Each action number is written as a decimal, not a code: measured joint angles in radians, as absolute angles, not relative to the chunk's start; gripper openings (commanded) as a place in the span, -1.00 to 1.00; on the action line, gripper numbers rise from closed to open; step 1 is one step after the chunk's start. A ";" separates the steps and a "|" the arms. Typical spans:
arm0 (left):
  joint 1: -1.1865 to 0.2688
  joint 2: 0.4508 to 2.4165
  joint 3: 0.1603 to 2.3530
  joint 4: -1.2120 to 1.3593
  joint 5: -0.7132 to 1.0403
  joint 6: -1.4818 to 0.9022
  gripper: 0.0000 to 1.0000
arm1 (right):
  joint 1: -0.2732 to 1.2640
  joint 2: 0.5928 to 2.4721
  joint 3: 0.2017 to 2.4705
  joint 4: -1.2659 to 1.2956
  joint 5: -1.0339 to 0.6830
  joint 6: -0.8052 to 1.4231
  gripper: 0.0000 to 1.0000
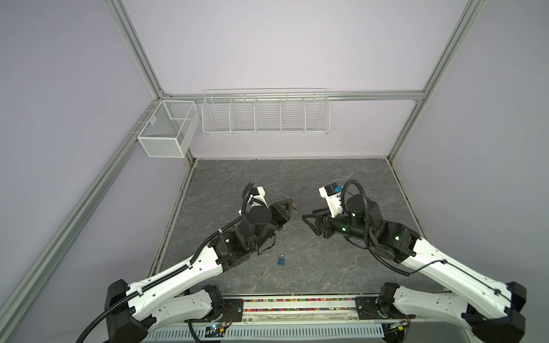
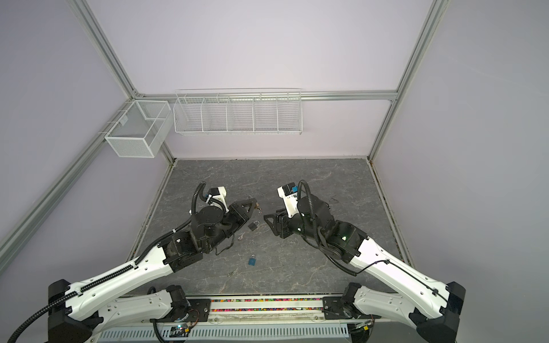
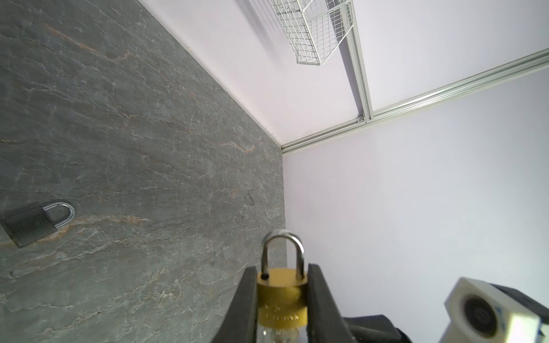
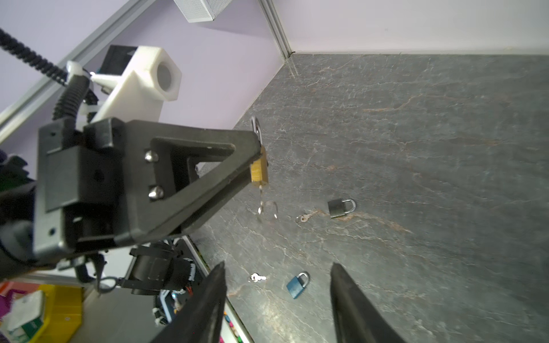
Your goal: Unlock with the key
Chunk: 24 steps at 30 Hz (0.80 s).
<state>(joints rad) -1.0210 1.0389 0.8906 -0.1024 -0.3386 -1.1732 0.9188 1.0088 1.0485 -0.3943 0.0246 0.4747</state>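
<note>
Left tool (image 3: 281, 267) was clamped on the brass padlock (image 3: 280, 297), 1 jaw on each narrow side of the body. The lock hung clear above the surface (image 4: 416, 148), left of centre. The shackle pointed to the far side and the keyhole to the near side.

The key (image 4: 260, 193) was already in the keyhole, with a thin key ring (image 4: 269, 210) dangling off it. I couldn't tell from the left wrist view whether the shackle had released.

Right tool (image 4: 277, 264) was wide open and empty, just right of the lock and not touching it.

Also on the surface:
- 1 grey padlock (image 4: 338, 208) with a loose key (image 4: 306, 216) beside it.
- 1 blue padlock (image 4: 297, 285) nearer the base.
- A 2nd loose key (image 4: 258, 277) left of the blue lock.

Handling, my read:
- The lock is small, dense and rigid. Its brass sides are smooth, so it can twist or slip in the jaws once torque goes in.
- The key is thin, stiff and light. Pinch the flat head close to the lock body, not the ring, which is loose and gives no torque.
- Turn the key about its own axis. Side load could bend it or lever the lock out of the left tool.
</note>
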 measured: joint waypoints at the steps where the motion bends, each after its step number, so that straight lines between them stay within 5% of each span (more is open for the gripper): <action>1: -1.021 1.039 0.890 -0.105 -0.340 -1.162 -1.00 | 0.919 0.992 1.050 -0.417 0.036 0.471 0.49; 12: -1.057 1.039 0.833 -0.099 -0.311 -0.869 -1.00 | 0.917 0.962 1.187 -0.738 0.154 0.463 0.96; 24: -1.205 1.123 0.620 0.225 -0.348 -0.533 -1.00 | 0.916 1.116 1.333 -0.916 0.162 0.484 0.93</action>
